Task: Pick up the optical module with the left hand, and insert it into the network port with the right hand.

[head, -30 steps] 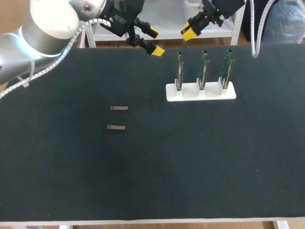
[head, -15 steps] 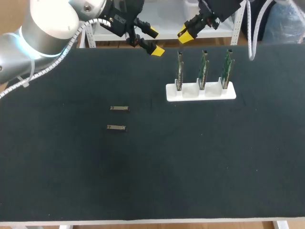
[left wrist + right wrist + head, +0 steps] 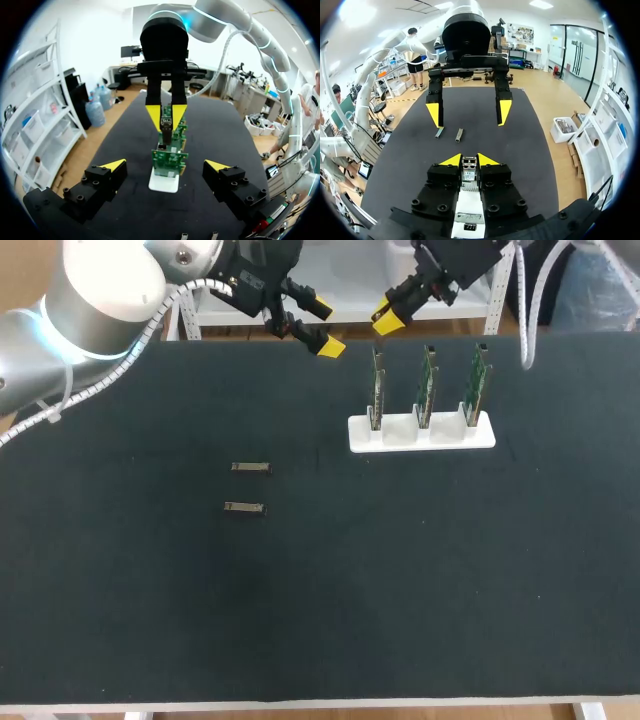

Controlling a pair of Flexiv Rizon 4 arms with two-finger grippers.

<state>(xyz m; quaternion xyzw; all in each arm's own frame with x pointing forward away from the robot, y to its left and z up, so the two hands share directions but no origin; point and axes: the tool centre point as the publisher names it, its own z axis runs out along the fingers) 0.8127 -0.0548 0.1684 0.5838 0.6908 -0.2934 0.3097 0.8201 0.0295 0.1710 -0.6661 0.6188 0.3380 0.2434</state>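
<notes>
Module [image 3: 469, 175] pinched in right jaws, mostly hidden; left jaws spread; ports on boards [image 3: 425, 390] indiscernible.

The table [image 3: 400, 590] wears a matt, slightly fuzzy black cloth. The holder [image 3: 420, 435] looks like smooth white plastic. Between the jaws of the right gripper [image 3: 469, 161], the module [image 3: 468, 174] shows dull metal; the fingers [image 3: 441, 176] are matt black with yellow tips.

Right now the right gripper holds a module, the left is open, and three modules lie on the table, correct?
No: two loose modules lie on the table, not three; the head view shows it. The rest is right.
</notes>
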